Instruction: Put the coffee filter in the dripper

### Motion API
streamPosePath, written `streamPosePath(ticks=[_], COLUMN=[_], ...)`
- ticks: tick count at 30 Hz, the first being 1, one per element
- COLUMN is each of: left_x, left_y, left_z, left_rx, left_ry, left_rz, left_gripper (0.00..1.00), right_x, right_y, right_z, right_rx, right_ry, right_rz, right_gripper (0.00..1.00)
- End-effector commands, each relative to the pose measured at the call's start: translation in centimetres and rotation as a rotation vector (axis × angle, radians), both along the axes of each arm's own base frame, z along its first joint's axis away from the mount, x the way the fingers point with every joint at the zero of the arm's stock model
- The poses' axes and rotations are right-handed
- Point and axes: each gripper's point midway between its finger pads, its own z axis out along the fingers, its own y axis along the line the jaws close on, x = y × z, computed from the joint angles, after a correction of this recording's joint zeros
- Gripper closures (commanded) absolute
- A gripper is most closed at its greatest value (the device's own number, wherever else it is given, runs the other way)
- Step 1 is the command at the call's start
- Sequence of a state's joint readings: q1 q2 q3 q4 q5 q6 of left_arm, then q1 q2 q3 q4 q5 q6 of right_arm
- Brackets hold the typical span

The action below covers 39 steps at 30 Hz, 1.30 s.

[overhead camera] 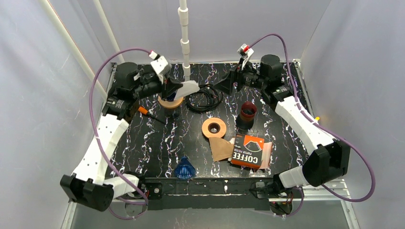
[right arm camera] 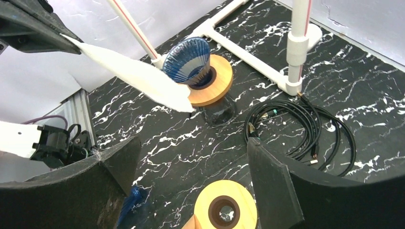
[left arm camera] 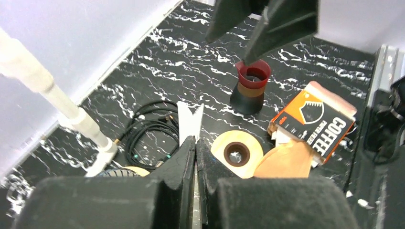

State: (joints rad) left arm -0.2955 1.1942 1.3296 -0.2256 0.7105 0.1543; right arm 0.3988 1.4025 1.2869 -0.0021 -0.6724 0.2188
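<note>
Top view first: the left gripper (overhead camera: 180, 88) is at the back left of the table (overhead camera: 157, 143), pinched shut on a white filter (overhead camera: 190, 88) that sticks out just over the wooden stand (overhead camera: 173, 103). The right gripper (overhead camera: 224, 85) is across from it, jaws spread with nothing in them. Between the two lies a cable coil (overhead camera: 205, 98). Nearer the front there's a red cup (overhead camera: 247, 113), a wooden ring (overhead camera: 213, 128), a brown filter (overhead camera: 220, 149) touching the coffee filter box (overhead camera: 250, 150), and a second blue dripper (overhead camera: 185, 168) at the near edge. In the left wrist view the two fingers (left arm camera: 184, 157) are pressed together with the white paper poking out in a V past the tips. The ring, cup and box are on the table beyond. In the right wrist view its own fingers (right arm camera: 267, 162) are wide apart, framing the blue dripper (right arm camera: 188, 59), which sits on the wooden stand over a glass. The filter hangs up off the table, its free end right by the dripper's rim. I can't tell if it's touching.
</note>
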Motion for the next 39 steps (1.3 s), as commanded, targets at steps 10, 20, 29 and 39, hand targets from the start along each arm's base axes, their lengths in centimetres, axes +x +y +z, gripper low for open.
streamPosePath(ticks=[10,20,29,39], left_x=[-6.6,-7.7,-7.7,-6.7], left_y=[0.2,0.1,-0.1,0.0], left_z=[1.6,1.9,2.6,2.5], left_rx=[0.167,0.154,0.14,0.136], left_ry=[-0.403,-0.409,-0.418,-0.403], left_rz=[-0.308,-0.341,-0.357,-0.308], left_gripper=[1.0,1.0,1.0,1.0], right_x=[-3.6,-5.2,-4.9,-5.3], right_y=[4.0,6.2,7.5,8.4], right_z=[4.2,3.8,3.3,4.8], right_rx=[0.071,0.064,0.056,0.149], right_ry=[-0.146,-0.144,-0.145,-0.142], right_rz=[0.218,0.27,0.271,0.27], right_gripper=[0.12,0.15,0.25,0.35])
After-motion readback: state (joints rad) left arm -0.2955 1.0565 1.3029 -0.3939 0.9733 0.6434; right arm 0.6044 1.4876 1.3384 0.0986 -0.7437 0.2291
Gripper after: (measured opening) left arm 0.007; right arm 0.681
